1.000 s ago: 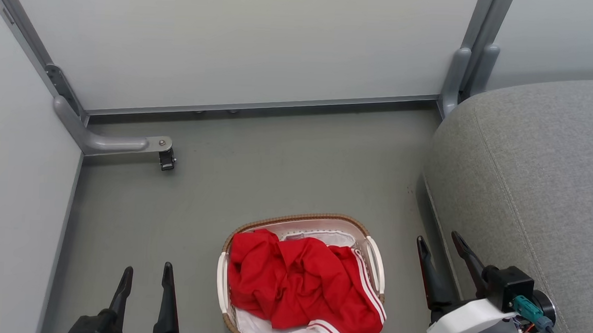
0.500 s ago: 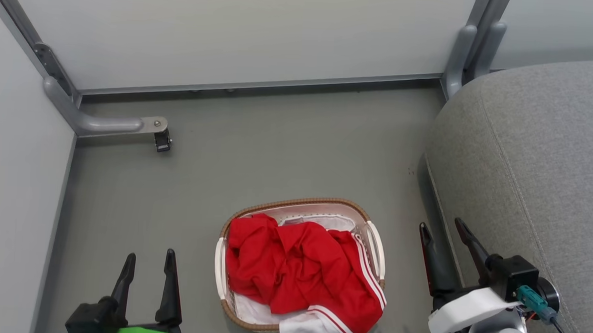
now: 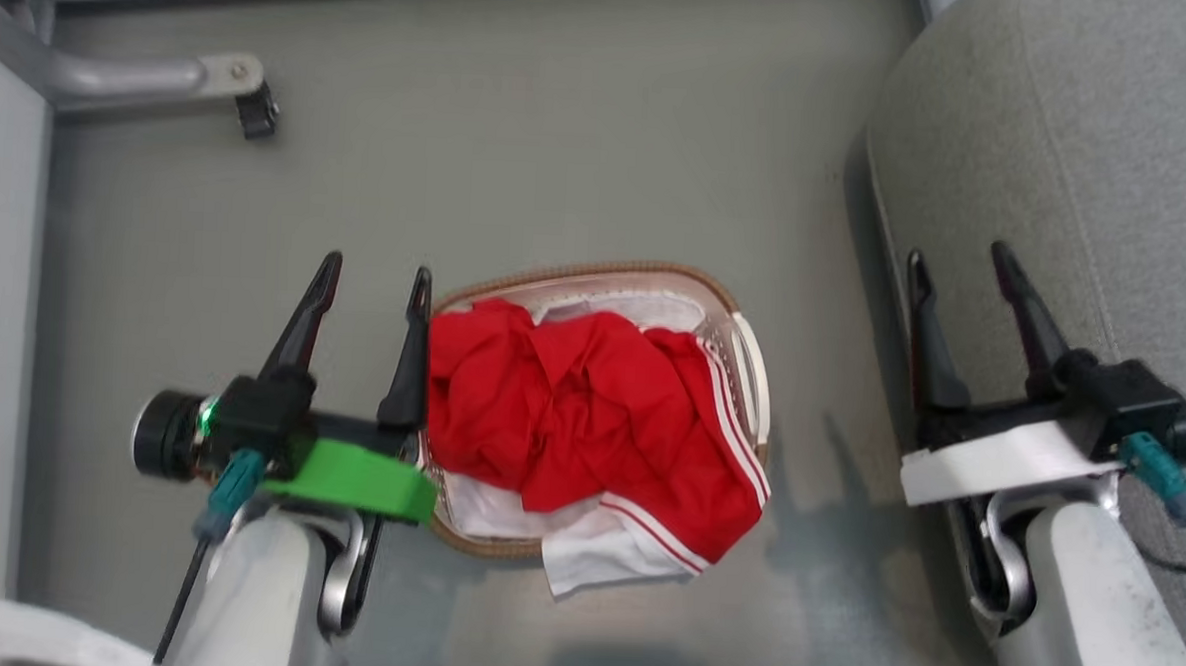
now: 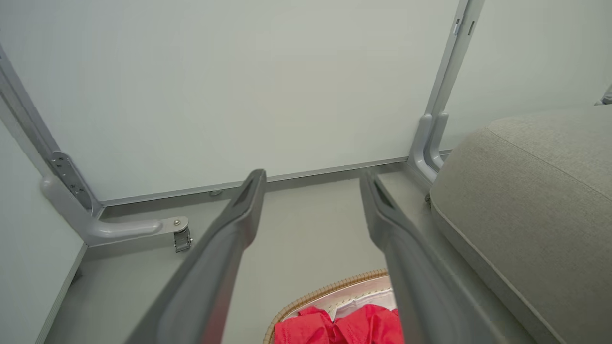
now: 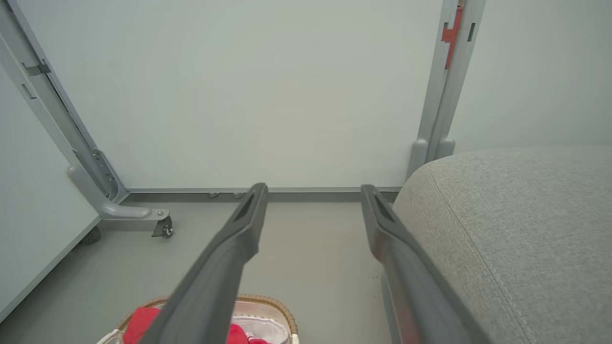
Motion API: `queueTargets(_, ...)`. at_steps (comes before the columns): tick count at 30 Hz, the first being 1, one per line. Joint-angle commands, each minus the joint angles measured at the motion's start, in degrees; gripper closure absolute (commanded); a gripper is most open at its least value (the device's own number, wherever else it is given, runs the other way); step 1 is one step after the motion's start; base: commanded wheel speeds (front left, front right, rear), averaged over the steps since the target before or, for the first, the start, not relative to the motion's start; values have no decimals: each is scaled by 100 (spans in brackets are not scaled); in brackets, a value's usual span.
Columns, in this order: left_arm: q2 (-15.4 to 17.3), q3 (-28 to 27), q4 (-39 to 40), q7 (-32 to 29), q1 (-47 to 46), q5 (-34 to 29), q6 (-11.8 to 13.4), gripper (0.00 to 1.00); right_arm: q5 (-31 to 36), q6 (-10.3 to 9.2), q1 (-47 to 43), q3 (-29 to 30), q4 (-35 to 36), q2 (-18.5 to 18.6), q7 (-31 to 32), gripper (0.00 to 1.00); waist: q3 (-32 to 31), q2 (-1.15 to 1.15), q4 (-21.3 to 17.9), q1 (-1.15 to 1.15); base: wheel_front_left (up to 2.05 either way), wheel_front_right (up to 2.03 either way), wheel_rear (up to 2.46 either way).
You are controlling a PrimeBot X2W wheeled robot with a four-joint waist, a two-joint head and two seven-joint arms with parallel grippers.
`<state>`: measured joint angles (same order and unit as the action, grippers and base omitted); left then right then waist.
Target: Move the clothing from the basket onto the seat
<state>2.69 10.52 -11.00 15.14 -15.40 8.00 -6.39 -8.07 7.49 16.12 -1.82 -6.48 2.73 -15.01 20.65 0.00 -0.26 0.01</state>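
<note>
Now the left gripper [image 3: 377, 270] hovers empty, jaws wide, just beside the basket [image 3: 596, 270], likely poised to pick the heaped clothing [image 3: 579, 413] inside; the right gripper [image 3: 959, 254], equally spread and empty, hangs at the seat's [image 3: 1062, 143] edge.

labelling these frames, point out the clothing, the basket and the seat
clothing [image 3: 570, 412], head view, middle of the red heap
basket [image 3: 596, 269], head view, far woven rim
seat [image 3: 1112, 145], head view, bare grey fabric

Cream perforated plastic basket [image 3: 596, 271] on grey floor [image 3: 521, 150], left of large grey woven-fabric seat [image 3: 1063, 113].
Red striped clothing [image 3: 570, 402] heaped inside, spilling over the near rim; left gripper [image 3: 378, 267] beside the basket's left wall.
</note>
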Motion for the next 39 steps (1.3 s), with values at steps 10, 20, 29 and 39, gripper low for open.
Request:
queueTargets(10,173,818,-1716,1,-1659,-504,-111,0,-120,0,844,237,594,24,-26,0,2142,0,-520,-1,0,0,0)
queueTargets(20,168,2182,-3900,-20,-3014,-409,-115,0,-292,0,1136,110,1255,22,-26,0,2961,0,-919,-1,0,0,0)
queueTargets(29,117,2689,-5007,-107,-3737,-248,-115,0,-543,0,1172,83,1537,23,-26,0,3375,0,-1144,-1,0,0,0)
queueTargets(39,75,2537,-5425,-47,-4217,119,-116,0,-730,0,1178,67,1600,23,-26,0,3557,0,-1281,-1,0,0,0)
